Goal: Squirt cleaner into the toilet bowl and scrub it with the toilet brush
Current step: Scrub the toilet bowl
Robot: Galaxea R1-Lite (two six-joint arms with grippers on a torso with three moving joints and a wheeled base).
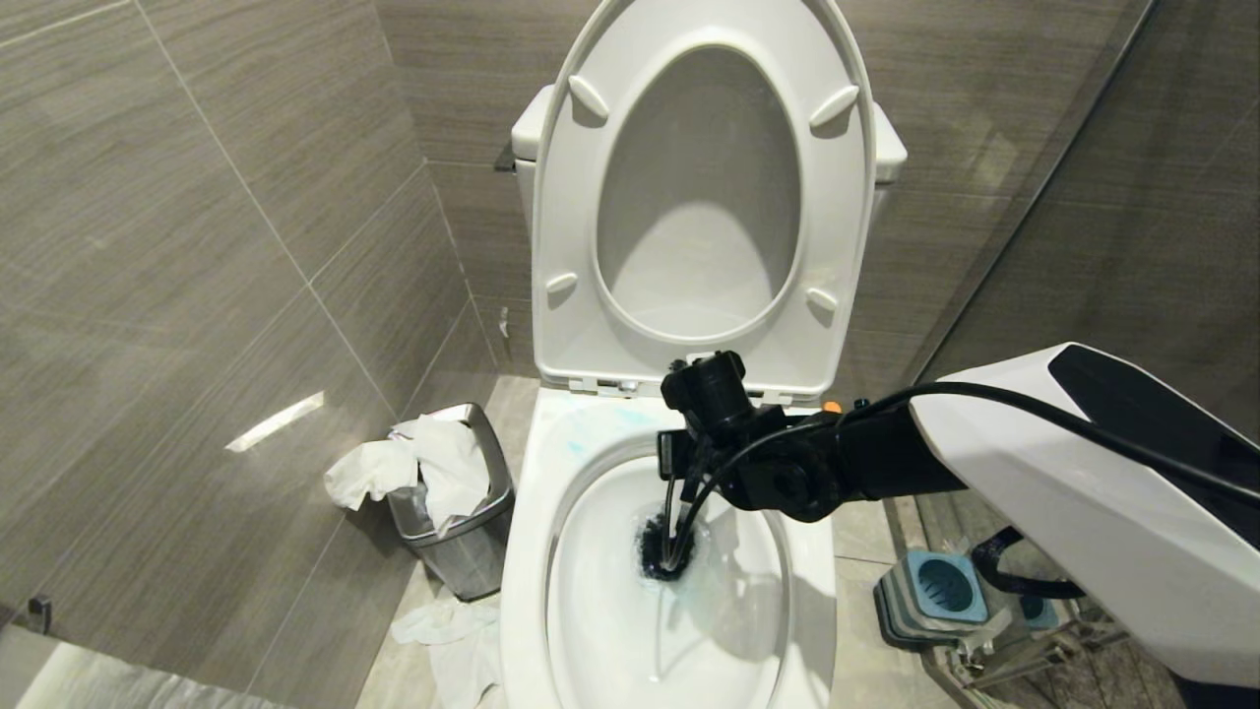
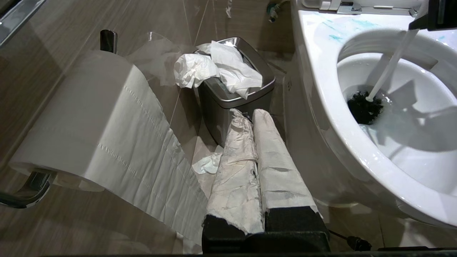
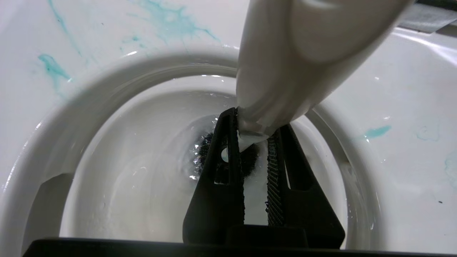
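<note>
Now my right gripper (image 3: pixel 255 142) is squeezed tight on the toilet brush (image 2: pixel 387 73), so its bristles reach down in the toilet bowl (image 1: pixel 551 473) water. Cleaner (image 3: pixel 53 67) streaks the bowl's rim. My left gripper (image 2: pixel 250 117), pressed together, waits beside the bowl.

One toilet bowl (image 1: pixel 522 551), one toilet brush (image 2: pixel 366 105), one steel bin (image 1: pixel 468 547). One toilet-paper roll (image 2: pixel 89 117) (partly unrolled). Two grippers: right gripper (image 3: pixel 251 137), left gripper (image 2: pixel 251 116).

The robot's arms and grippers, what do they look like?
The right arm has a glossy white shell with a black panel, a black wrist and a looping black cable. The right gripper has black wedge-shaped fingers with ridged pads. The left gripper is wrapped in crinkled white paper over a black base.
</note>
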